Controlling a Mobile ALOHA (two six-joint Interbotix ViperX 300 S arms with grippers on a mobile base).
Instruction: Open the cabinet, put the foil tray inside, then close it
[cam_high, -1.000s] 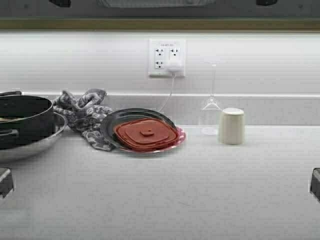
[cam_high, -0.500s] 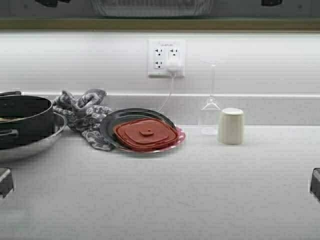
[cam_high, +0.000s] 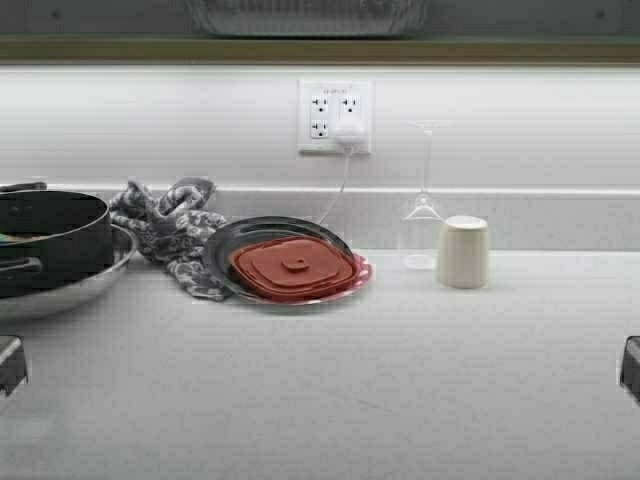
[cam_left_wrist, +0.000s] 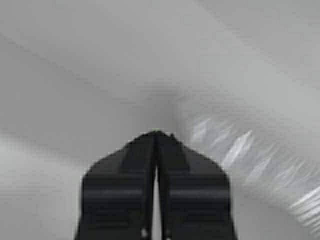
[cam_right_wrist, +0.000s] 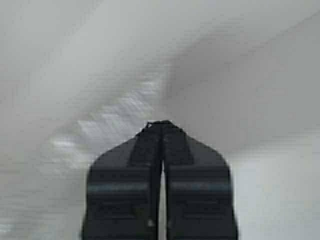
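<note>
Although the task turns on the cabinet (cam_high: 320, 47), the high view shows only its underside edge at the far top, with the foil tray (cam_high: 310, 14) sitting just above that edge, apparently already inside. On the counter (cam_high: 400, 380) lie a red lid on a dark plate (cam_high: 290, 268), a towel (cam_high: 170, 232), a pot (cam_high: 50, 235) far left and a cup (cam_high: 463, 252).

In the left wrist view the left gripper (cam_left_wrist: 156, 137) has its jaws pressed together, holding nothing. The right wrist view shows the right gripper (cam_right_wrist: 161, 125) likewise pinched shut and empty (the silvery streaks near both may be foil).

The risk I judge: a tray left proud of the shelf could block the closing doors.
</note>
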